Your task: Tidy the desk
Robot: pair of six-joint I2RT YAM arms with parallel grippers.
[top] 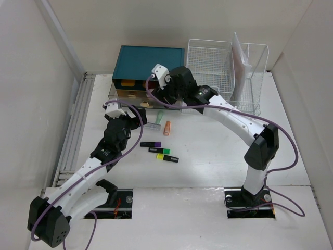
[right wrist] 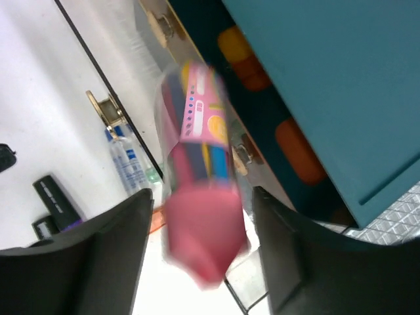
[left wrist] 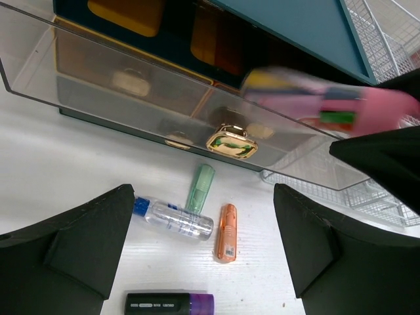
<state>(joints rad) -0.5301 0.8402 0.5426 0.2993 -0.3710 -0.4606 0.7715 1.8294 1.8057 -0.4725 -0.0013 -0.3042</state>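
The white desk (top: 208, 156) holds a clear bottle with a blue cap (left wrist: 174, 218), a green tube (left wrist: 199, 187), an orange tube (left wrist: 227, 241) and a black-and-purple highlighter (left wrist: 169, 303). My left gripper (left wrist: 203, 256) is open and empty above them. My right gripper (right wrist: 203, 256) hangs over the clear open drawer (left wrist: 98, 85) of the teal cabinet (top: 151, 60). Its fingers stand wide apart. A blurred pink patterned packet (right wrist: 200, 197) sits between them without touching either finger. The packet also shows in the left wrist view (left wrist: 315, 98).
A white wire basket (top: 210, 65) stands right of the cabinet. Three highlighters (top: 159, 150) lie mid-desk. The drawer has a gold handle (left wrist: 230, 141). A grey rail (top: 73, 130) runs along the desk's left edge.
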